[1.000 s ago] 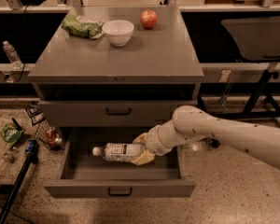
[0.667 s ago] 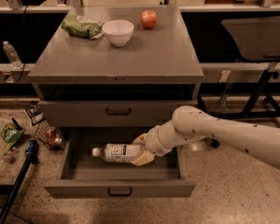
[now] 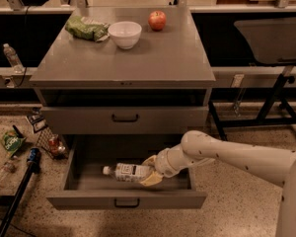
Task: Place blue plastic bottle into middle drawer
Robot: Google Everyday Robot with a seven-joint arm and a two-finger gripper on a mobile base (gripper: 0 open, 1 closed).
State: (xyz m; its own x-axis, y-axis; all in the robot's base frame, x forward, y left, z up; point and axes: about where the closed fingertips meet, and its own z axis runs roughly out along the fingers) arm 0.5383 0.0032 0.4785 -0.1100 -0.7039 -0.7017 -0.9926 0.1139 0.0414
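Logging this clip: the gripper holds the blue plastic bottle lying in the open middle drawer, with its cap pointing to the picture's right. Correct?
Not quite. In the camera view the blue plastic bottle lies in the open middle drawer, with the gripper closed on its base end, but its white cap points to the picture's left.

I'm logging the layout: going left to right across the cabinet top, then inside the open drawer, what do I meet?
On the cabinet top: green bag → white bowl → apple. In the drawer: bottle → gripper, shut on the bottle's right end.
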